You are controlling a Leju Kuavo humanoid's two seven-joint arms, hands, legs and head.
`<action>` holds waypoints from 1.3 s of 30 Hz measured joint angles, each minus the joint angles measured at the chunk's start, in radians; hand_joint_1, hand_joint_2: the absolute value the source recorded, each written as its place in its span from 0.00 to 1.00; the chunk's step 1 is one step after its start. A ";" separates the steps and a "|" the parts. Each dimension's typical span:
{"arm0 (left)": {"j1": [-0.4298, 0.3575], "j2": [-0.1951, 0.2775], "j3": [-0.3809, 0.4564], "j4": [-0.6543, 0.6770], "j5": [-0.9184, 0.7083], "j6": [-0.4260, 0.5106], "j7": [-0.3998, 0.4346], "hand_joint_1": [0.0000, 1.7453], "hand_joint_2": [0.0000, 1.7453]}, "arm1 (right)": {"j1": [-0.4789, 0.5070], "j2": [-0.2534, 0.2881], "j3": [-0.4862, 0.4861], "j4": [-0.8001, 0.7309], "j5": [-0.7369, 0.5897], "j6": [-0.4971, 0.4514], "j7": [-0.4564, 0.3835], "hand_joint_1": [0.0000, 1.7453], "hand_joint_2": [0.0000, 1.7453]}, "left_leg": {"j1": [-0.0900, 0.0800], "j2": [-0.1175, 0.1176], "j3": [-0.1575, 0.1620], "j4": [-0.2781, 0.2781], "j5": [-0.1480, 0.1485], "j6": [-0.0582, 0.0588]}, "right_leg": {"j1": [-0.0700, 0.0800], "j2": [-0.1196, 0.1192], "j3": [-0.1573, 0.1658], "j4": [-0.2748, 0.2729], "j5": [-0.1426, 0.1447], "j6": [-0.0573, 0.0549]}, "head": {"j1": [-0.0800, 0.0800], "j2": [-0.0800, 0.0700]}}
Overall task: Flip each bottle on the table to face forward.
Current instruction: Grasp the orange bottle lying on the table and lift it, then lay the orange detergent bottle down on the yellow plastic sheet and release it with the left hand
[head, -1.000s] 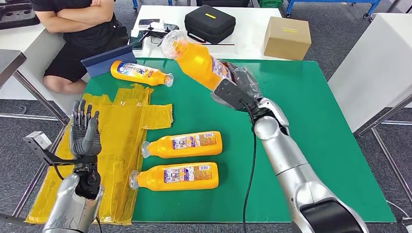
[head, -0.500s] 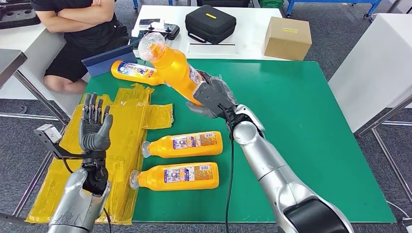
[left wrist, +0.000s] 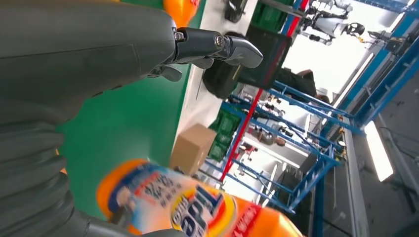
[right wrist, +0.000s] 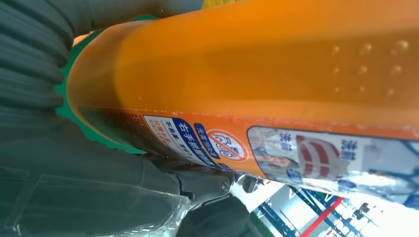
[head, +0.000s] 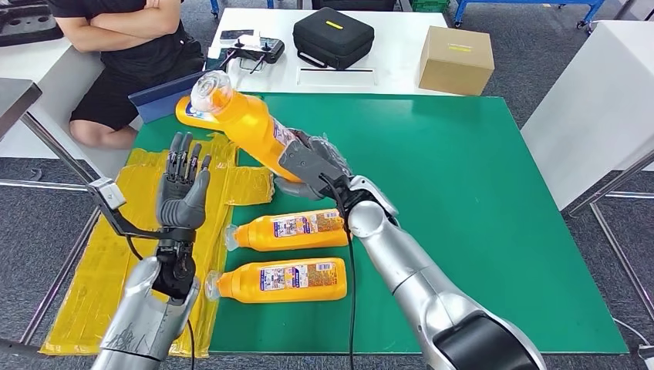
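Right hand [head: 312, 166] clasping tilted orange plastic bottle [head: 247, 127] above green table mat [head: 463, 193], clear cap end raised; left hand [head: 183, 196] upright, fingers spread, holding nothing

The desk [head: 493, 200] has a green top. Four bottles are bright orange with clear caps: the held bottle [head: 247, 127], the bottle at the far edge [head: 185, 112], the middle bottle [head: 297, 229] and the bottle nearest the front edge [head: 281, 280]. Their labels carry white, blue and red print. Yellow plastic sheeting [head: 197, 193] covers the left edge. The right hand [head: 316, 166] and left hand [head: 183, 196] are dark grey on silver arms. Behind sit a black case [head: 333, 36] and a brown cardboard box [head: 456, 59].
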 joint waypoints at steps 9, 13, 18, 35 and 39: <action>-0.004 -0.043 -0.062 -0.044 0.031 0.000 0.072 0.00 1.00 | -0.009 0.048 0.041 0.047 0.020 -0.002 0.057 1.00 1.00 | 0.000 0.000 0.000 0.000 0.000 0.000 | 0.000 0.000 0.000 0.000 0.000 0.000 | 0.000 0.000; -0.005 -0.060 -0.092 -0.056 0.038 0.007 0.083 0.00 1.00 | -0.013 0.062 0.049 0.063 0.021 -0.005 0.066 1.00 1.00 | 0.000 0.000 0.000 0.000 0.000 0.000 | 0.000 0.000 0.000 0.000 0.000 0.000 | 0.000 0.000; -0.005 -0.065 -0.105 -0.060 0.039 0.016 0.085 0.00 1.00 | -0.018 0.065 0.050 0.073 0.022 -0.008 0.071 1.00 1.00 | 0.000 0.000 0.000 0.000 0.000 0.000 | 0.000 0.000 0.000 0.000 0.000 0.000 | 0.000 0.000; -0.016 -0.081 -0.130 -0.049 0.037 0.028 0.082 0.00 1.00 | -0.024 0.065 0.050 0.081 0.030 -0.009 0.081 1.00 1.00 | 0.000 0.000 0.000 0.000 0.000 0.000 | 0.000 0.000 0.000 0.000 0.000 0.000 | 0.000 0.000; -0.031 -0.085 -0.142 -0.030 0.028 0.040 0.068 0.00 1.00 | -0.028 0.067 0.050 0.091 0.039 -0.008 0.083 1.00 1.00 | 0.000 0.000 0.000 0.000 0.000 0.000 | 0.000 0.000 0.000 0.000 0.000 0.000 | 0.000 0.000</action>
